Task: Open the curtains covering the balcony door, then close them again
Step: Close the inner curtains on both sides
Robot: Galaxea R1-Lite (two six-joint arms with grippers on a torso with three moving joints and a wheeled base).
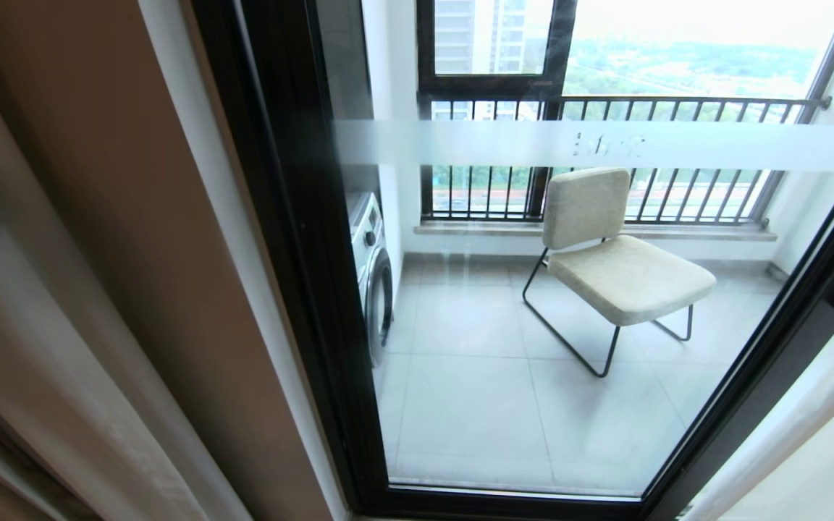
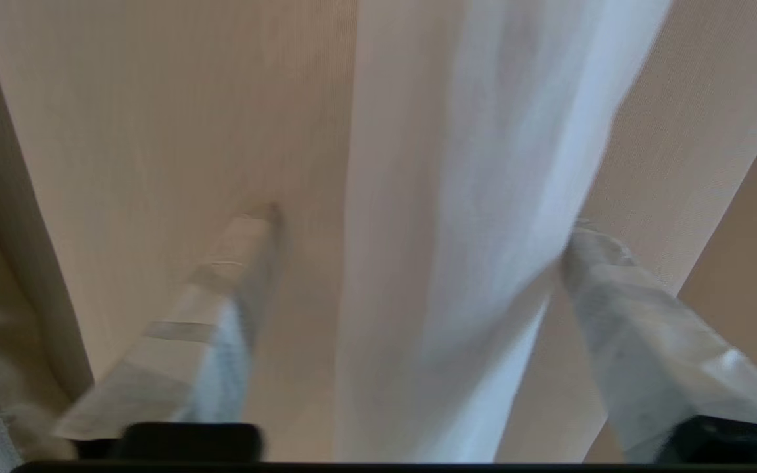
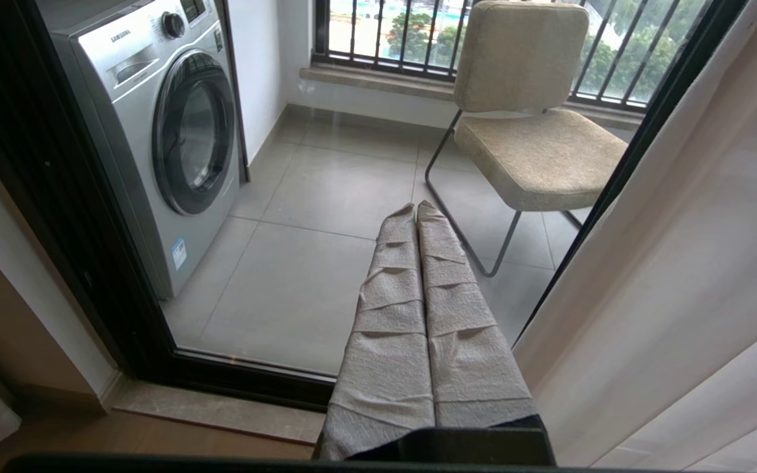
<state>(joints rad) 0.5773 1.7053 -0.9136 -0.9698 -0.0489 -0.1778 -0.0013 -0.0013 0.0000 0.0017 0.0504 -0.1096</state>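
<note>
Beige drape and white sheer folds of the curtains (image 2: 470, 197) fill the left wrist view, with the left gripper (image 2: 418, 223) spread wide, its fingers (image 2: 234, 276) astride the sheer fold and not yet pinching it. Right of that, the balcony door (image 1: 533, 304) stands uncovered, showing a washing machine (image 3: 155, 131), its drum contents unreadable, and a cushioned chair (image 1: 620, 268) beyond the glass. Farthest right, the right gripper (image 3: 416, 210) is idle with fingers clenched on nothing, so I judge the closing step is starting: next, squeeze the fold and draw it rightward across the glass.
</note>
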